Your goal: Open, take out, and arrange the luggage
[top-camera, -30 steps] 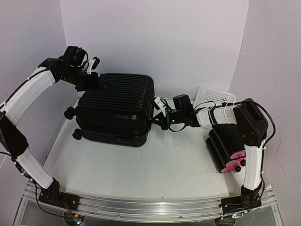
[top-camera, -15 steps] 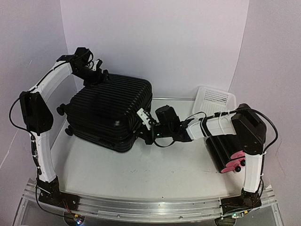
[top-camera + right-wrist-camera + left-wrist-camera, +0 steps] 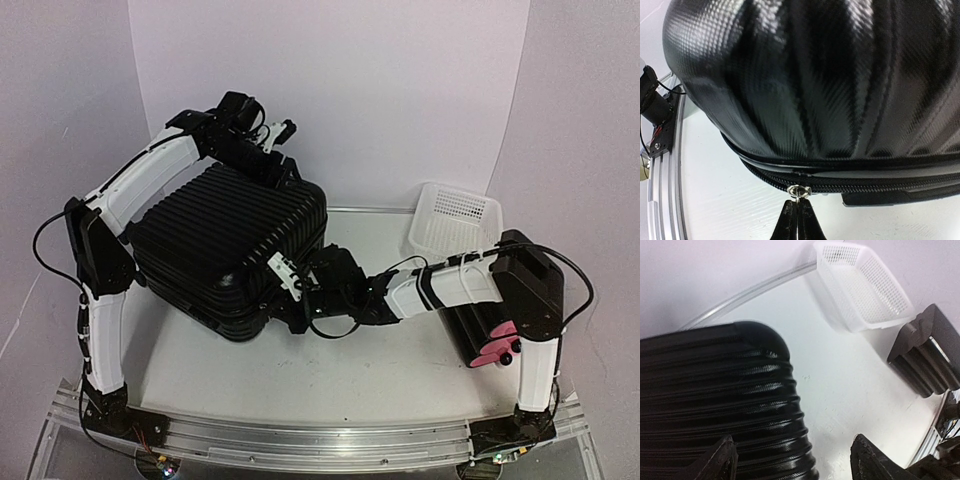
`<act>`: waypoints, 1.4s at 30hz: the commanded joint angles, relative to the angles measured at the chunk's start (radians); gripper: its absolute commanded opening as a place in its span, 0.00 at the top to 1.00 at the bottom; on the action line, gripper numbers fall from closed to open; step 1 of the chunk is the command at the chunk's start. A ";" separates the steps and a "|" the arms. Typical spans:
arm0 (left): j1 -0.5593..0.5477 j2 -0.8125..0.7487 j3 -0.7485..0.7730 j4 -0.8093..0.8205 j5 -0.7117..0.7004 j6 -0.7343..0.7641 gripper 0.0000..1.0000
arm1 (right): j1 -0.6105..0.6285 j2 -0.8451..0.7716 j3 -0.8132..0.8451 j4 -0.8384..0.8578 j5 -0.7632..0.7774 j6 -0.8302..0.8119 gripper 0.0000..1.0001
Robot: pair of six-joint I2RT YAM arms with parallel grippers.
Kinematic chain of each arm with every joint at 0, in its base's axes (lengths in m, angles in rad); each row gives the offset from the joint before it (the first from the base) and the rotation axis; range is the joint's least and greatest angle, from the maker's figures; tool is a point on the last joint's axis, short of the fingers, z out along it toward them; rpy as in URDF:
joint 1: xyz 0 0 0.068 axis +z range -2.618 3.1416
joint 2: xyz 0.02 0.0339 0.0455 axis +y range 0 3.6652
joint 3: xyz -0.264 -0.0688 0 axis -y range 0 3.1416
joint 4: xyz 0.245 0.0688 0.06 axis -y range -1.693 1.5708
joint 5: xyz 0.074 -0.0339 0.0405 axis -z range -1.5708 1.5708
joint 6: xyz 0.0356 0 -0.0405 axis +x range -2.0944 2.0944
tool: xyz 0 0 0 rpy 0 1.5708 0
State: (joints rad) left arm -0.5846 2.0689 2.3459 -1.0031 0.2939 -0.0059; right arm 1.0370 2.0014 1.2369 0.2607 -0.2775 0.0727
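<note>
suitcase (image 3: 225, 250): tilted on the table's (image 3: 380, 370) left half; bulky, stiff, slick ribbed shell, probably heavy | left gripper (image 3: 796, 460): fingers apart above its top corner, holding nothing | right gripper (image 3: 797, 212): pinched together on the zip pull (image 3: 799, 190), the best handhold

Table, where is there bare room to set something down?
Widest bare patch: the near strip of table between the suitcase and the front rail. A smaller one lies behind the right arm, between suitcase and basket. Crowded: the right side, with basket, arm and the box with pink fronts. The right gripper pinches the zipper pull.
</note>
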 commanded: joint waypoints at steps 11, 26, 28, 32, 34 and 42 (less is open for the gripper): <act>-0.004 -0.171 -0.484 0.115 -0.063 -0.028 0.25 | -0.013 -0.122 -0.086 0.056 0.277 0.006 1.00; -0.004 -0.267 -0.707 0.156 -0.084 -0.027 0.26 | -0.314 -0.012 0.017 0.196 0.143 -0.104 1.00; -0.004 -0.270 -0.717 0.156 -0.084 -0.026 0.27 | -0.362 0.026 0.065 0.197 0.118 -0.117 1.00; -0.004 -0.274 -0.731 0.158 -0.073 -0.026 0.27 | -0.479 0.121 0.189 0.198 0.046 -0.095 1.00; -0.004 -0.275 -0.733 0.156 -0.072 -0.025 0.27 | -0.505 0.147 0.230 0.194 0.000 -0.100 1.00; -0.004 -0.293 -0.694 0.154 -0.008 -0.039 0.21 | -0.503 0.120 0.206 0.240 -0.236 -0.081 1.00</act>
State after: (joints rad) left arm -0.5846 1.7779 1.6623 -0.6395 0.2321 -0.0044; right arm 0.5503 2.1769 1.4220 0.3340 -0.4286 -0.0395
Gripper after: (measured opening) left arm 0.760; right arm 0.021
